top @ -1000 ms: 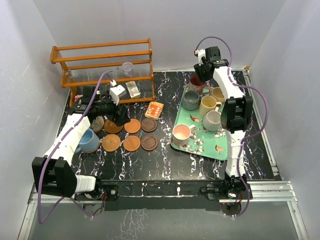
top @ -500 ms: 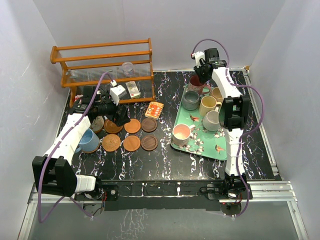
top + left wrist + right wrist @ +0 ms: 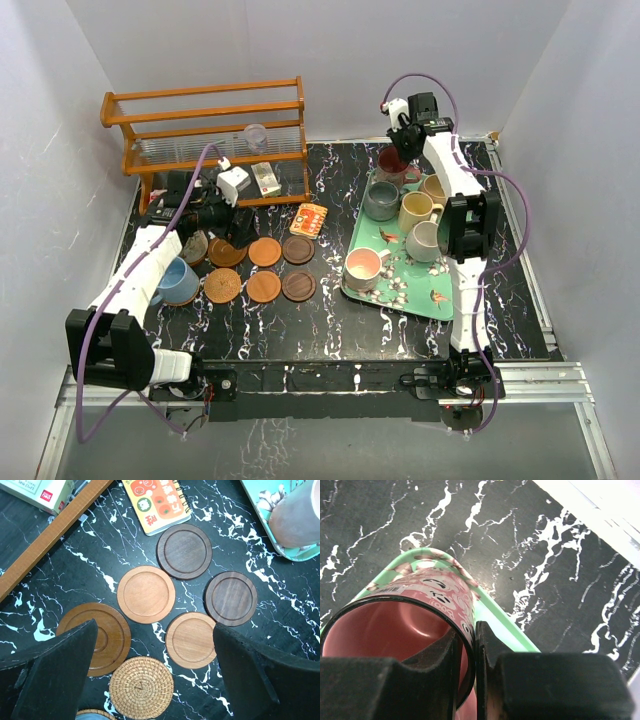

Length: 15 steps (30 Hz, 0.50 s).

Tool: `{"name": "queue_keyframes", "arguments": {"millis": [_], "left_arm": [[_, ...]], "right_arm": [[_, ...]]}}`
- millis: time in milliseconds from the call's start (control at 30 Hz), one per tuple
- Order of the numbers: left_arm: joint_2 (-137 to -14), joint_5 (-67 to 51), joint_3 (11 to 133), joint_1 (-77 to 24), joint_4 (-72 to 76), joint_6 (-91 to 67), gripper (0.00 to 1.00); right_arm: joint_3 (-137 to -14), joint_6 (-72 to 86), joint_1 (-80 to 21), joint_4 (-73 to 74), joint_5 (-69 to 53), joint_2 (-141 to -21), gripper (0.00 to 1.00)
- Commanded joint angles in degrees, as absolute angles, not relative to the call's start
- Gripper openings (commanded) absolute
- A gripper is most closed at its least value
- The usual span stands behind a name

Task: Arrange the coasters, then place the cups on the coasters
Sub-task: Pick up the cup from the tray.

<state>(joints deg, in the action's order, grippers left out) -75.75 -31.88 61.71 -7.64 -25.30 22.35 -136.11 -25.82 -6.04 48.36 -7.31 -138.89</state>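
the fingers (image 3: 492, 645) of the right gripper (image 3: 473, 645) are clamped on the wall of the maroon mug (image 3: 395, 625), one inside and one outside. the mug stands at the far corner of the green tray (image 3: 502, 625), upright, long axis vertical, mouth up; its handle is in view. i judge this is the pick-up; next comes a straight lift, then the coasters (image 3: 146, 594). the left gripper (image 3: 155, 630) hangs over them, fingers wide apart.
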Motion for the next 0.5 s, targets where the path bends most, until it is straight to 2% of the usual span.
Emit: {"name": "queue_keyframes", "arguments": {"millis": [0, 267, 467], "left_arm": [[-76.57, -30.0, 65.58, -8.04, -24.02, 18.3, 0.99], [-77.54, -30.87, 72.45, -9.74, -20.71, 11.8, 0.98], [-83.29, -23.11, 82.34, -15.22, -16.63, -1.78, 0.91]], "right_arm": [[-139.56, -24.38, -5.95, 42.45, -4.59, -128.17, 0.0], [-138.64, -17.32, -5.95, 39.91, -3.43, -119.12, 0.0], [-130.66, -5.2, -8.03, 36.54, 3.66, -109.22, 0.0]]}}
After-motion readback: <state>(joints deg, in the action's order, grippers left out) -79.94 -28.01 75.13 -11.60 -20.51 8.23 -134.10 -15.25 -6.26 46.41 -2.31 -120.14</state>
